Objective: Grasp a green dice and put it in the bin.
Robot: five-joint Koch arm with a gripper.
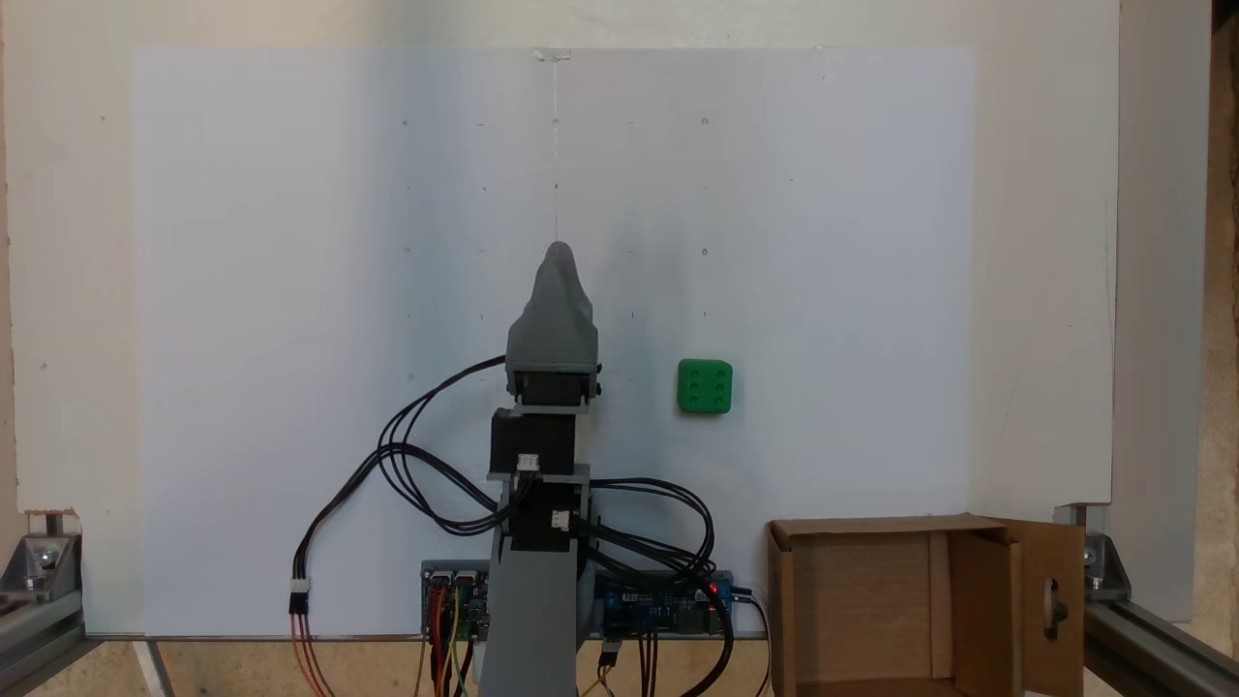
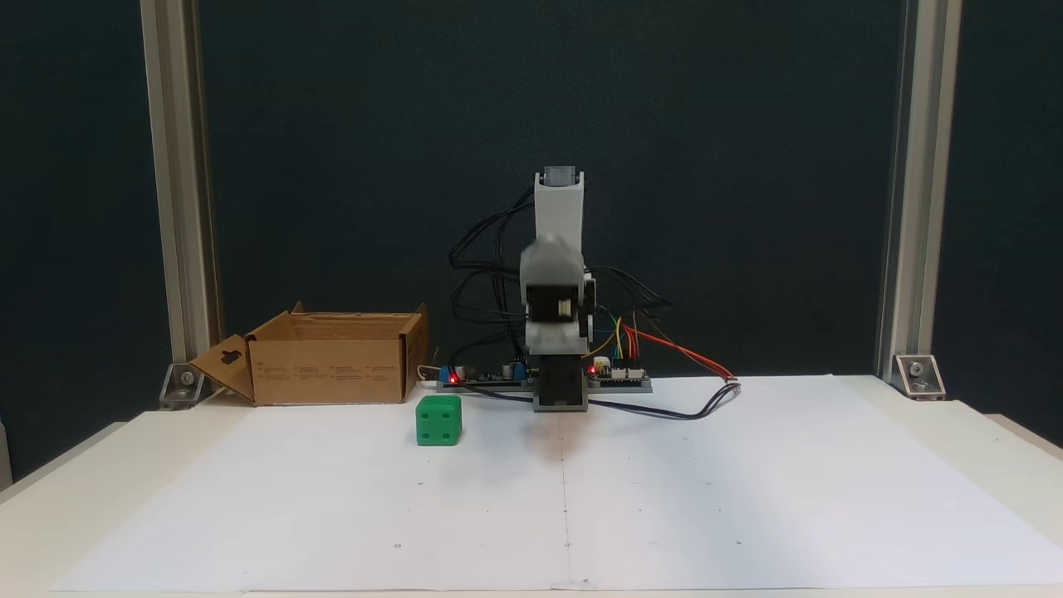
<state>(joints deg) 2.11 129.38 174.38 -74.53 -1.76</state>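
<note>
Showing six pips from above, green dice (image 1: 705, 386); gripper (image 1: 559, 254) state unreadable.

text: none legible | bin (image 2: 332, 370): faint print, too small to read

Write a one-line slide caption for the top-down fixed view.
Green dice on white paper, right of the gripper; open bin at lower right.
</note>
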